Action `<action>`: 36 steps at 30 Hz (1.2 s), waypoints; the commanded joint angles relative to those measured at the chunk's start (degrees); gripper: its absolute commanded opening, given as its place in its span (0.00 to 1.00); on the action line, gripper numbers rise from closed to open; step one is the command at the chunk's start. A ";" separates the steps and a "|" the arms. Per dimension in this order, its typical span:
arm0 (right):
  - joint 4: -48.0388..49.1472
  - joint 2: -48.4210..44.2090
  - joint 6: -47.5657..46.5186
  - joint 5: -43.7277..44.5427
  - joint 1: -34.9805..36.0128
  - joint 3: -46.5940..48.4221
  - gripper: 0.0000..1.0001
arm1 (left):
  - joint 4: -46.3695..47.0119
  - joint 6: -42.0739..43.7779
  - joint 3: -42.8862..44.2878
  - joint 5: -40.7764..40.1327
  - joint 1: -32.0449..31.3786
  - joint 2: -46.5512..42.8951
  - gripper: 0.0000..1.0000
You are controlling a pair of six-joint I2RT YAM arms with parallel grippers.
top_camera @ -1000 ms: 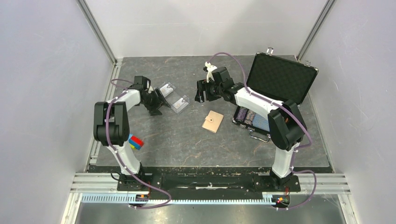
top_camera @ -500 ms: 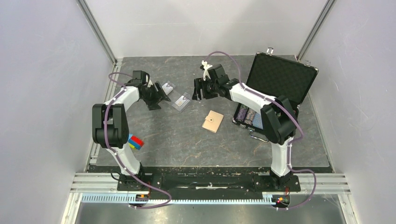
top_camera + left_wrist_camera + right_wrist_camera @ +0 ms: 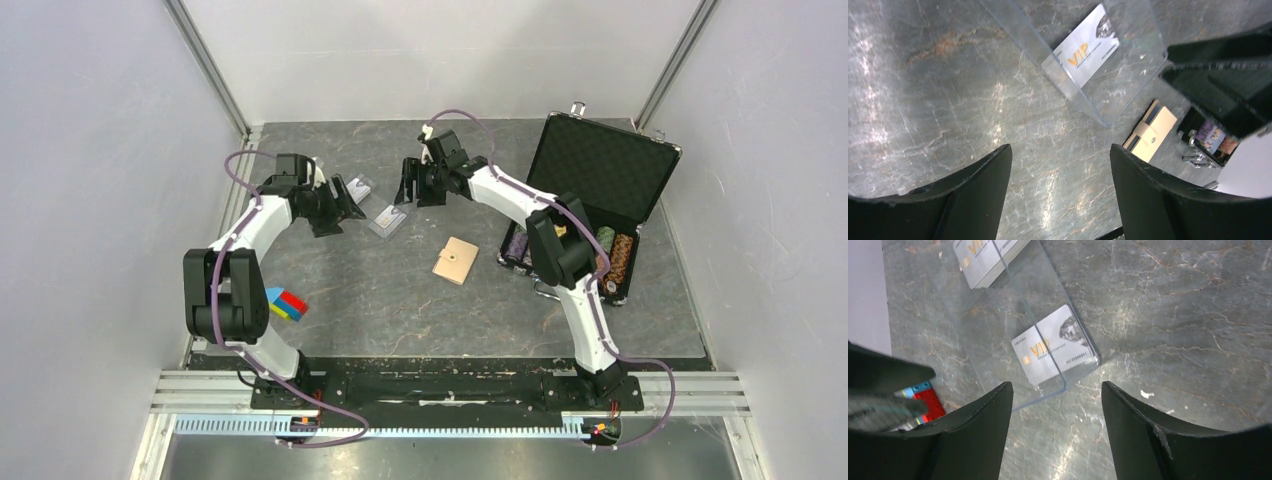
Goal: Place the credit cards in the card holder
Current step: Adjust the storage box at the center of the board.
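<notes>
table point(image 3: 400, 310): dark grey slab with rust-coloured veins, glossy where the light strikes it
card holder point(image 3: 456, 260): tan, folded shut, lying flat near the slab's middle
near clear box point(image 3: 388, 220): up and left of the card holder, near it; a silver credit card point(image 3: 1055, 351) marked VIP shows through it
far clear box point(image 3: 358, 187): just beyond the near clear box, further up-left of the card holder; another credit card point(image 3: 985, 255) inside
black case point(image 3: 600, 170): right of the card holder, lid raised, poker chips in rows
coloured blocks point(image 3: 287, 303): well left of the card holder, toward the near edge; blue, red, yellow

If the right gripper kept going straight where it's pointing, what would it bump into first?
The right gripper would probably hit the clear tray holding a silver card first; depth is unclear.
</notes>
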 commanded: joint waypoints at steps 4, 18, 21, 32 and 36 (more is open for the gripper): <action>-5.08 5.74 3.13 -0.10 1.82 9.59 0.59 | -1.20 3.79 -3.66 1.03 -0.26 -4.77 0.79; -12.98 2.94 -16.50 7.88 3.90 9.77 0.14 | -4.10 5.62 -2.02 -1.78 -0.30 -5.89 0.80; -13.43 1.52 -19.27 7.33 3.83 8.22 0.15 | -4.14 5.08 -2.08 -2.37 -0.22 -5.60 0.81; -6.44 -1.20 -15.56 -2.23 3.01 5.21 0.66 | -3.92 -0.05 -3.95 -2.48 -0.20 -4.07 0.82; -0.27 -0.85 -13.84 -5.24 2.69 3.28 0.72 | -1.95 -2.06 -6.32 -1.31 -0.22 -3.93 0.81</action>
